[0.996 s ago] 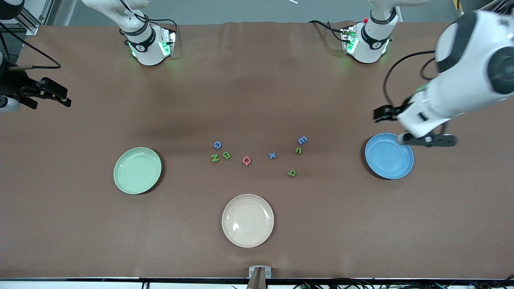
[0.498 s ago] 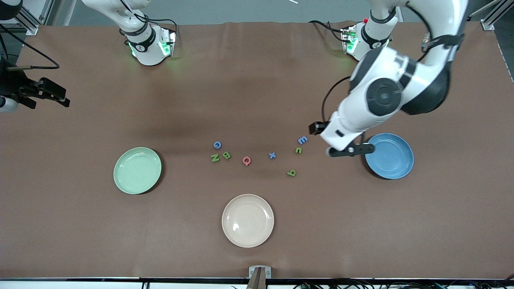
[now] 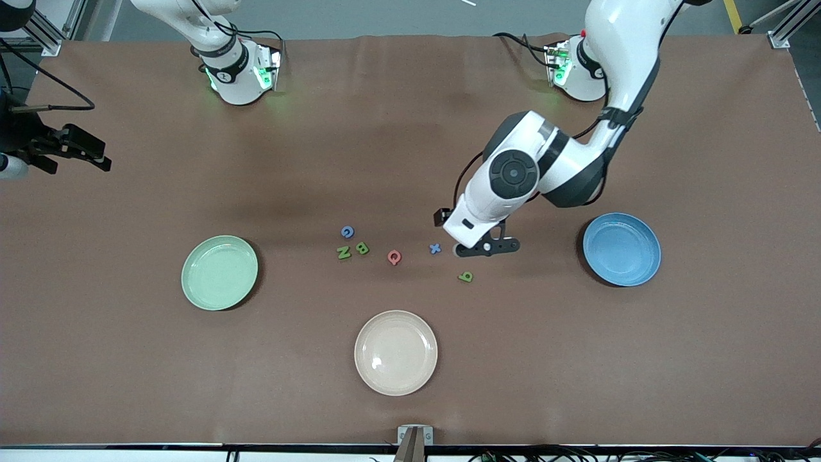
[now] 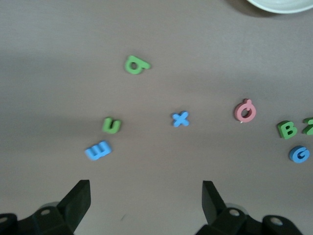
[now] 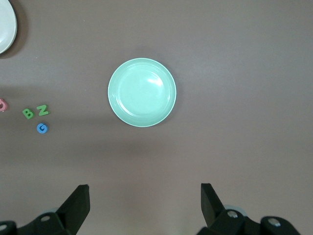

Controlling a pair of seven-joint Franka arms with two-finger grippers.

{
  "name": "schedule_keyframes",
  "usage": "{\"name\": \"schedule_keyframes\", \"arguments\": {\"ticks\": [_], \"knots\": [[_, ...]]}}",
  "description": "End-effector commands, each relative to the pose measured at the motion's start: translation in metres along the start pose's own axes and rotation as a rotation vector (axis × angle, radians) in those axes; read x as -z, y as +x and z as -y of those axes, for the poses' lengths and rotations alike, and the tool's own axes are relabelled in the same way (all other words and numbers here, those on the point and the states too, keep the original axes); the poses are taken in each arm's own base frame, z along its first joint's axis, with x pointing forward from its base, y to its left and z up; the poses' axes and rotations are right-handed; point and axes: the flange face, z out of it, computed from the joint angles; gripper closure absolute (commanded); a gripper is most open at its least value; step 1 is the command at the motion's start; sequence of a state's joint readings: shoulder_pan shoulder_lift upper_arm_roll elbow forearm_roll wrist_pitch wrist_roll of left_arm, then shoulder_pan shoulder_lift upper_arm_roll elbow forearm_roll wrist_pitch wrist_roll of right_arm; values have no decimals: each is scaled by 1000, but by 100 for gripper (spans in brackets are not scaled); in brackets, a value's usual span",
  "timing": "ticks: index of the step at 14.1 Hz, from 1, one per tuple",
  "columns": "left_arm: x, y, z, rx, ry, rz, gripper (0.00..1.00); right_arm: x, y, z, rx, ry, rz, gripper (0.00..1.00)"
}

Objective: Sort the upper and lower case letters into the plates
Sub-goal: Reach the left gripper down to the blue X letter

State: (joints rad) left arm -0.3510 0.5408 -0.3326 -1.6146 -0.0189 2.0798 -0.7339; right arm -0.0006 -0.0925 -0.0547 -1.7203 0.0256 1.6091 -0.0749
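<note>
With every letter lying unsorted mid-table, the left gripper (image 3: pixel 485 248) hangs wide and empty over the blue m (image 4: pixel 98 150) and green n (image 4: pixel 111 125). Next, seemingly: descend and pinch one piece squarely. The right gripper (image 3: pixel 77 149) waits, jaws wide, over the right arm's table edge.

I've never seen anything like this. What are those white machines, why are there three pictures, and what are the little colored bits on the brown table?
The white machines are two robot arms, each ending in a two-fingered claw. One picture looks down from a high camera facing them; the other two come from cameras on the arms' wrists. The left claw, open and holding nothing, hangs over the small letters: a blue x, blue m and green n. Another green letter lies nearer the camera. The capitals, pink Q, green B, green N and blue G, lie toward the right arm's end. Three plates hold nothing: mint green plate, blue plate, cream plate. The right claw waits at the table's edge, open.
</note>
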Motion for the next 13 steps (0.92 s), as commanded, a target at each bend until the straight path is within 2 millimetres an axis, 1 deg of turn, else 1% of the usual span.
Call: {"name": "schedule_keyframes", "arguments": {"ticks": [1, 2, 4, 5, 6, 7, 9, 10, 12, 13], "knots": [[-23, -9, -9, -18, -1, -40, 0, 2, -3, -1, -20, 7, 7, 0], [-32, -11, -13, -32, 8, -54, 0, 3, -3, -1, -20, 7, 7, 0], [-50, -7, -17, -31, 3, -86, 0, 5, -4, 1, -15, 6, 12, 0], [-61, -5, -19, -46, 14, -93, 0, 6, -1, -2, -21, 5, 7, 0], [-72, -7, -22, -66, 31, -92, 0, 1, 4, -5, -26, 5, 14, 0], [-81, -3, -22, -80, 47, -99, 0, -11, 13, -6, -27, 7, 35, 0], [-102, -3, -30, -105, 56, -104, 0, -41, 31, -8, -14, 1, 77, 0], [-110, -2, -32, -107, 46, -106, 0, -53, 44, -11, -16, -5, 89, 0], [-120, 1, -32, -106, 36, -106, 0, -97, 77, -17, -20, -15, 141, 0], [-126, 4, -32, -103, 35, -102, 0, -112, 87, -25, -31, -14, 160, 0]]}}
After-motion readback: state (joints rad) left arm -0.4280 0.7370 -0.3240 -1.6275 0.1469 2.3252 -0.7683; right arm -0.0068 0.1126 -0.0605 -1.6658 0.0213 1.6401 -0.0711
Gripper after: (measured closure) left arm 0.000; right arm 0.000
